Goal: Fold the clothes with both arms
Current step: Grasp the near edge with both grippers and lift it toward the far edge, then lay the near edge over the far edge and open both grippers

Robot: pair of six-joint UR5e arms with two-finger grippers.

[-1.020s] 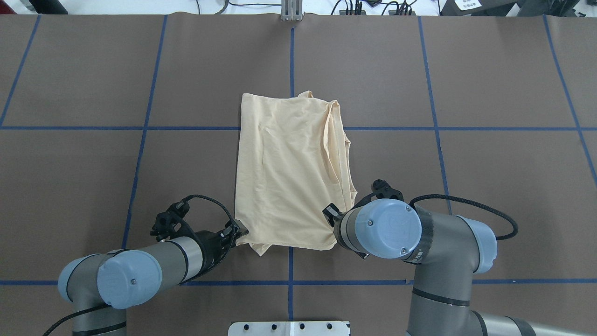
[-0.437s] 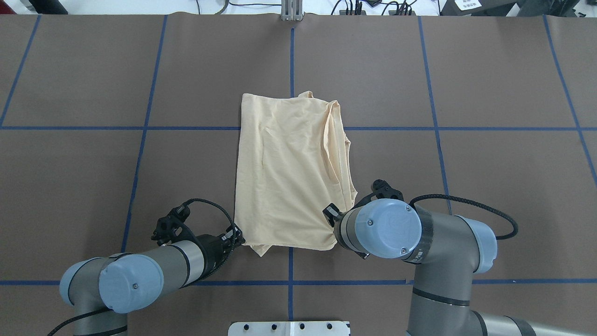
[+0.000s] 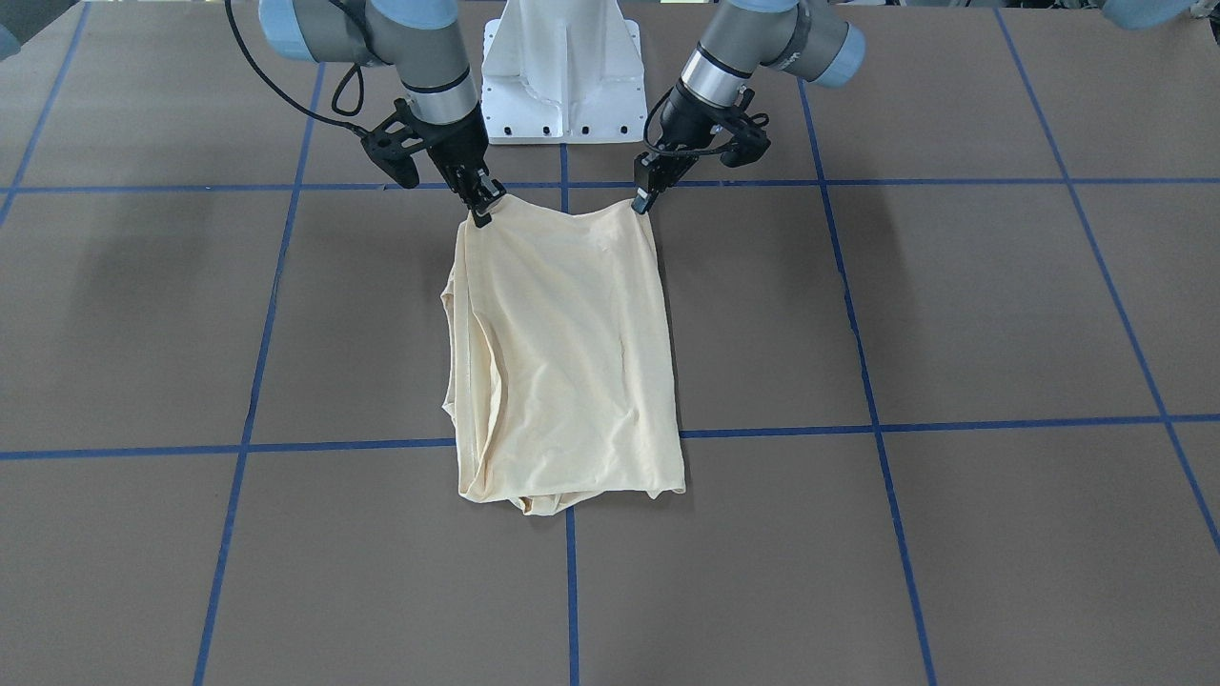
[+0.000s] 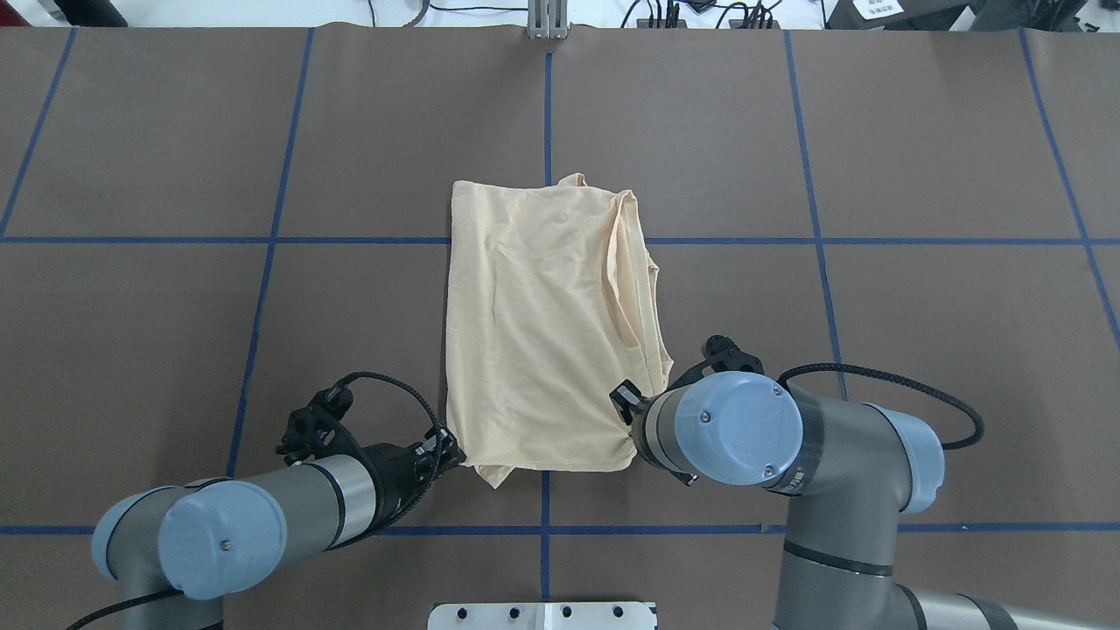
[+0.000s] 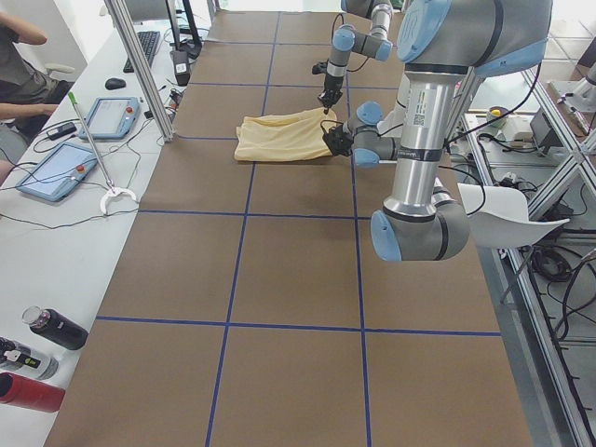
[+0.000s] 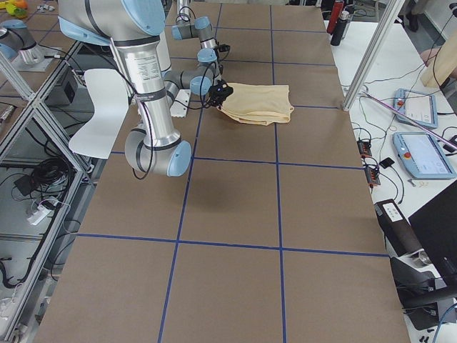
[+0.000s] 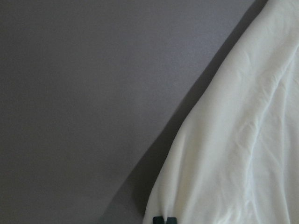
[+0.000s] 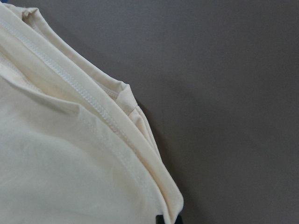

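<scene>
Exterior front-facing view puts the left fingers [image 3: 642,198] closed together on one robot-side corner of the shirt [image 3: 562,353], and the right fingers [image 3: 482,208] clamped likewise on the other corner of that same edge. The left wrist camera agrees: two dark tips sit side by side with pale cloth caught at them. The right wrist camera shows only a sliver of dark tip under a stack of stitched hems.

As a judgement, the cloth is thin, light and quite limp. It should sag between the two holds, and its layers may slide over one another when lifted. The two corners now pinched look like the right places to hold, provided each pinch takes in every layer, which matters most on the robot's right, where several edges are stacked. Keeping the held edge taut and level should stop the middle drooping.

The shirt is pale cream-yellow, already folded into a rough upright rectangle with soft creases down its length. Bunched seams run along the robot's right side, and no print shows. It lies near the middle of the brown desk [image 3: 953,314], across the crossing of the blue tape lines [image 3: 858,429], with both held corners drawn slightly up off the surface
</scene>
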